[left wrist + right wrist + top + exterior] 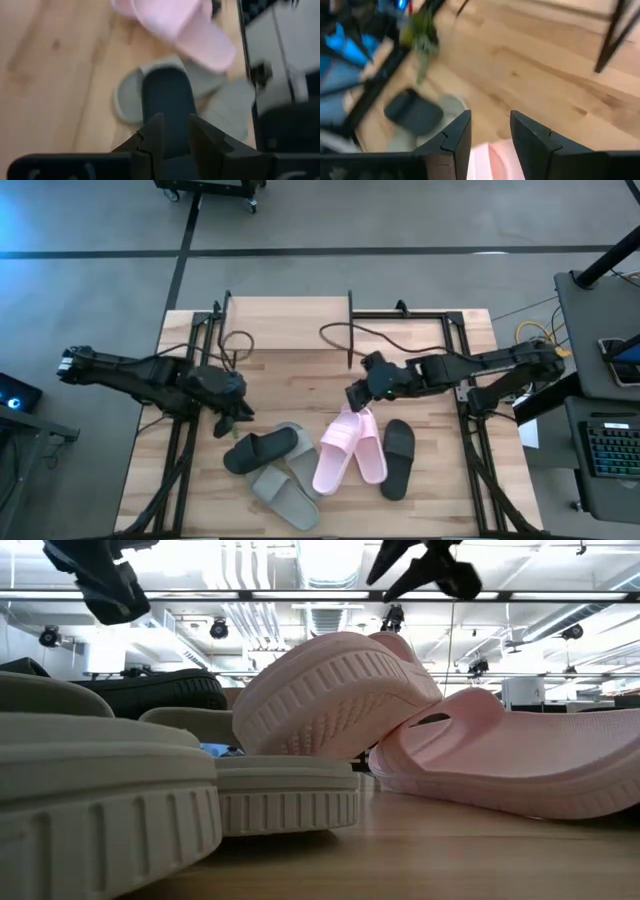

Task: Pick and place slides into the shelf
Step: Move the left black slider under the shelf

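We have six slides in plain sight on the worktop point(300, 350), all heaped near its front edge, and none on the shelf, which we cannot pick out as a separate thing from above.

What matters for the next move is the right gripper point(357, 397). It hangs just above the back end of the pink pair point(345, 450), whose long axes run away from it toward the front edge, one slide tipped up against the other. In its own wrist view the fingers point(455, 137) stand parted with nothing between them, and a pale pink edge shows just beyond the tips. So the slide lies straight ahead of and below those fingers, and the right arm is clearly the nearer one to it.

The left gripper point(228, 420) hovers over the end of the black slide point(258, 450) that lies across a grey-green slide point(285, 492). Its fingers point(152, 137) are a little apart, empty, with the slide's length pointing away from them.

A second black slide point(397, 457) lies beside the pink pair, on the side away from the left arm.

The grey-green ones overlap under the black, and the low view is filled by soles.
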